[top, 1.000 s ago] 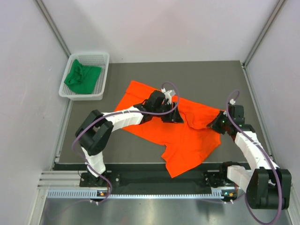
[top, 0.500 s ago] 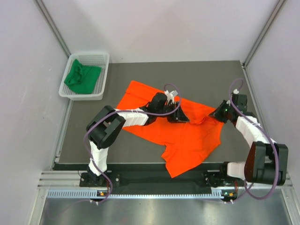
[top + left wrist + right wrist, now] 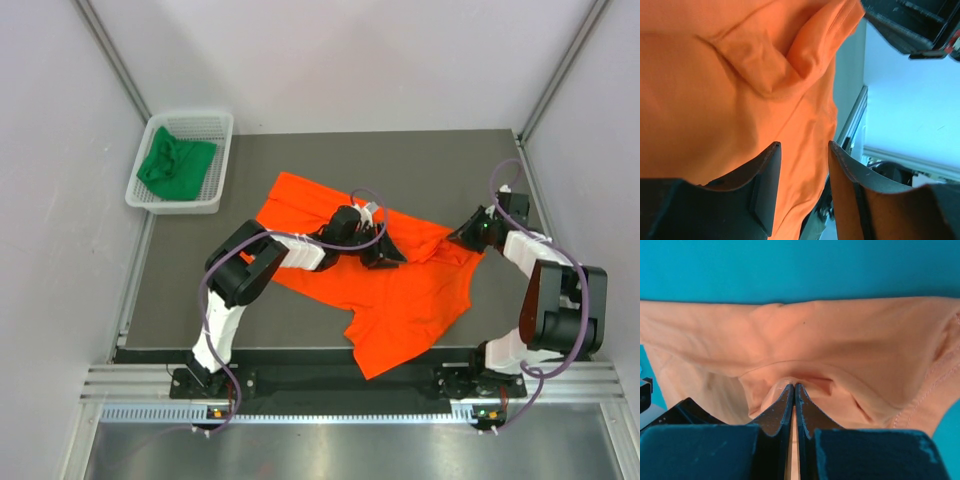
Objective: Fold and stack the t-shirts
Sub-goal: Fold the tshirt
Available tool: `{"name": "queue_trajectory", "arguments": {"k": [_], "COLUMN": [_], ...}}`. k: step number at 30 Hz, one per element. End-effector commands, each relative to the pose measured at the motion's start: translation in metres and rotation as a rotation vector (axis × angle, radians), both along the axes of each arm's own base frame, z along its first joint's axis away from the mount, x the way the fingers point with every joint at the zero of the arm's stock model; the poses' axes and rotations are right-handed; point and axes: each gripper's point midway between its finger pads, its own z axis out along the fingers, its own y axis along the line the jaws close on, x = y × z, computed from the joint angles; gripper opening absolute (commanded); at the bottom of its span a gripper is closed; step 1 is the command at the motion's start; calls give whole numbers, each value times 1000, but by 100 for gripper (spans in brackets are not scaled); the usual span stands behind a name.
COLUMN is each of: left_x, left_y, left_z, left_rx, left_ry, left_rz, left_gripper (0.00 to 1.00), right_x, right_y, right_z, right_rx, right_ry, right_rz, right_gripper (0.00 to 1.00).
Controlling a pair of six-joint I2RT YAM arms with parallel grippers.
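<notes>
The orange t-shirt (image 3: 400, 295) lies spread and wrinkled across the middle of the dark table. My left gripper (image 3: 386, 253) rests low over its middle, jaws apart; in the left wrist view (image 3: 804, 150) orange cloth (image 3: 715, 90) shows beyond the open fingers, nothing pinched. My right gripper (image 3: 467, 235) is shut on the shirt's far right edge; the right wrist view (image 3: 794, 386) shows a small fold of the cloth (image 3: 850, 340) pinched at the closed tips. The dark green t-shirt (image 3: 176, 165) lies crumpled in the white mesh basket (image 3: 218, 160) at the far left.
The dark table mat (image 3: 200, 270) is bounded by grey walls left, right and behind. A metal rail (image 3: 330, 400) runs along the near edge with both arm bases.
My right gripper has moved farther back with the shirt's edge, stretching the right side flatter. My left gripper has slid a little right over the shirt.
</notes>
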Motion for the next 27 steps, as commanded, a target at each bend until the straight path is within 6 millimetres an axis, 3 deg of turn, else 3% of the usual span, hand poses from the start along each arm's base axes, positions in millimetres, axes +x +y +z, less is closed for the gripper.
{"name": "queue_trajectory", "arguments": {"k": [1,9,17,27], "left_x": [22,39,40,43], "left_y": [-17,-20,-24,-25], "left_z": [26,4,-13,-30], "left_rx": [-110,-31,35,107], "left_ry": [-25,-4,5,39], "left_rz": [51,137,149,161], "left_gripper": [48,40,34,40], "right_x": [28,32,36,38], "right_y": [-3,-4,-9,-10], "right_z": [23,23,22,24], "right_rx": [7,23,35,46], "right_ry": [-108,-120,-123,-129], "right_rz": [21,25,18,17], "right_gripper": [0,0,0,0]}}
